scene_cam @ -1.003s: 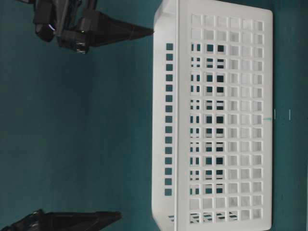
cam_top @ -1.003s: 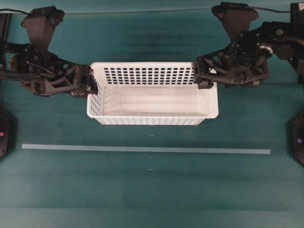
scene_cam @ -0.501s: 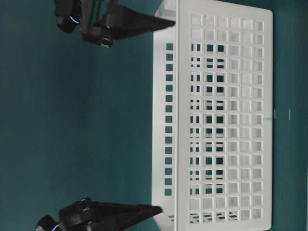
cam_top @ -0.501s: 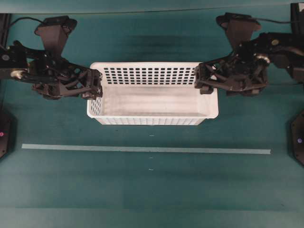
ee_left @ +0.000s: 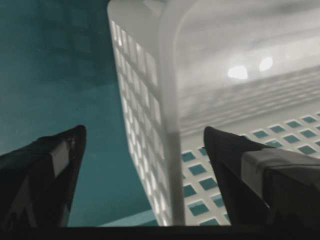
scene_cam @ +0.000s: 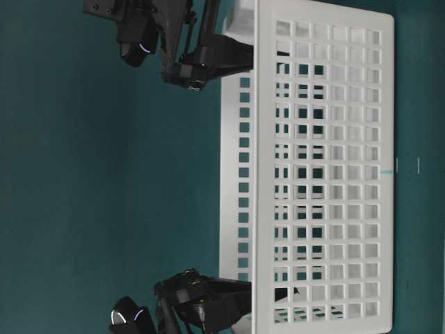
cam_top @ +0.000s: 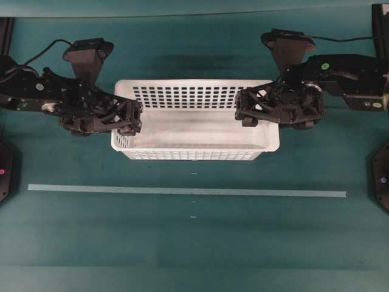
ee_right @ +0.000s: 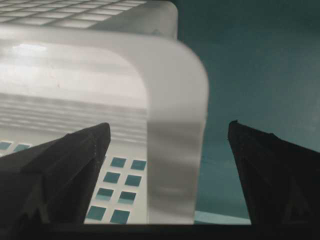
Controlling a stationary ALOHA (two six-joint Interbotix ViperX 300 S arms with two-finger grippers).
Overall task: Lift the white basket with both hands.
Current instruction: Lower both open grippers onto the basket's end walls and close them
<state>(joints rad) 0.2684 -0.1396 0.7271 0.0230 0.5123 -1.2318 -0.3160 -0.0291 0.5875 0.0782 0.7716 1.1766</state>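
Two grippers bracket the white basket [cam_top: 194,120], which sits on the teal desk [cam_top: 194,243] toward 12 o'clock from a pale tape line [cam_top: 182,191]. The left gripper [cam_top: 135,117], at the basket's 9 o'clock end, and the right gripper [cam_top: 243,112], at its 3 o'clock end, both stand released, jaws spread wide. Each wrist view shows one finger inside the basket and the other outside, with the end wall and its rounded rim between them and apparently untouched. The risks, as a judgement: the perforated plastic wall may flex under the pinch and slip free; a pointed finger could snag in a hole; and if one gripper closes or rises ahead of the other, the basket would likely tilt, twist or drop back to the desk.
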